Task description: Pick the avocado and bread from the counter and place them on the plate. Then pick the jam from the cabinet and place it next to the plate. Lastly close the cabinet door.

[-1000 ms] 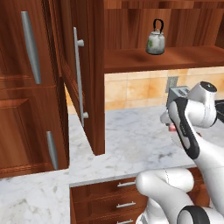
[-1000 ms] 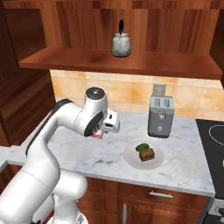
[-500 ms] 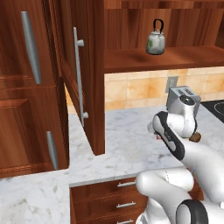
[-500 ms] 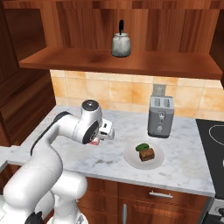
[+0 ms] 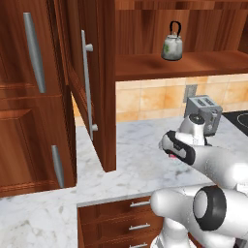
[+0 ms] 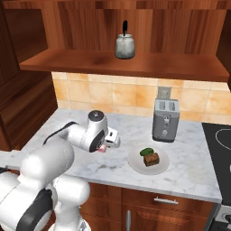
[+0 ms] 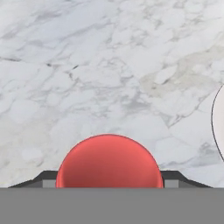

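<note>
The two dark finger tips sat close on either flank of the jam [image 7: 109, 161], so the gripper [image 7: 109, 177] was closed down on the red pot and carrying it. From the right base view the gripper [image 6: 107, 145] hung low over the counter [image 6: 189, 173], with a sliver of pink showing under the hand; I could not tell whether the pot touched the marble.

Beneath the hand lay bare veined marble, and the curved edge of the plate [image 7: 218, 127] cut in at the right side of the hand view. In the right base view the plate [image 6: 135, 158] sat just beside the gripper, apart from it, holding the avocado [image 6: 146, 151] and the bread [image 6: 152, 159] side by side. The toaster [image 6: 165, 120] stood behind the plate against the tiled wall, and a dark hob [image 6: 219, 149] took the counter's far right end.

To the arm's left the marble ran open toward the counter's front edge. The cabinet door [image 5: 89, 82] stood swung out over the counter, its silver bar handle [image 5: 87, 86] facing the room. On the cabinet [image 6: 135, 63] shelf above stood the kettle [image 6: 125, 45].
</note>
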Robot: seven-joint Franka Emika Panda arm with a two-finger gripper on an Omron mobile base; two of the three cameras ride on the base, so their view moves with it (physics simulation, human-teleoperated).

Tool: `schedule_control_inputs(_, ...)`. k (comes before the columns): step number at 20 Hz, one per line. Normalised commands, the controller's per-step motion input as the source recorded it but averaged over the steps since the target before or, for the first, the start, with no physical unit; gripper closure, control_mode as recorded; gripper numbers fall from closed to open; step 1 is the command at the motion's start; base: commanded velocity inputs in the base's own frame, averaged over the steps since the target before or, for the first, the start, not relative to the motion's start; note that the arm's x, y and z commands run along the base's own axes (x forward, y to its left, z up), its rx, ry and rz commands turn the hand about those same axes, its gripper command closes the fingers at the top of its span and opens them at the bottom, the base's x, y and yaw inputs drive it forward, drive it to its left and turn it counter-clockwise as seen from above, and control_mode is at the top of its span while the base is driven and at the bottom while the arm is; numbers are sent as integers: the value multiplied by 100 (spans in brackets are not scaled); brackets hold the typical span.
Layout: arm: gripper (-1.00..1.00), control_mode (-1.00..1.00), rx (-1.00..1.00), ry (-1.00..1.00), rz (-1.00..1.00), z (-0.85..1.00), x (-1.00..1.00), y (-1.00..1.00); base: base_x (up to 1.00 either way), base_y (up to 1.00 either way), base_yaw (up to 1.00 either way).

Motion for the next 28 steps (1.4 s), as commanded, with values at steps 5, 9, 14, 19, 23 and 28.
schedule_control_inputs(5, 100, -100, 0, 1, -1, -18, 30, -23, 0, 0, 0)
schedule_control_inputs(9, 100, -100, 0, 0, 0, -19, 25, -25, 0, 0, 0)
schedule_control_inputs(14, 100, -100, 0, 0, -1, -27, 21, -23, 0, 0, 0)
schedule_control_inputs(19, 100, -100, 0, 0, -3, -30, 18, -15, 0, 0, 0)
schedule_control_inputs(23, 100, -100, 0, 0, -3, -23, 24, -13, 0, 0, 0)
schedule_control_inputs(28, 100, -100, 0, 0, -2, -23, 20, -19, 0, 0, 0)
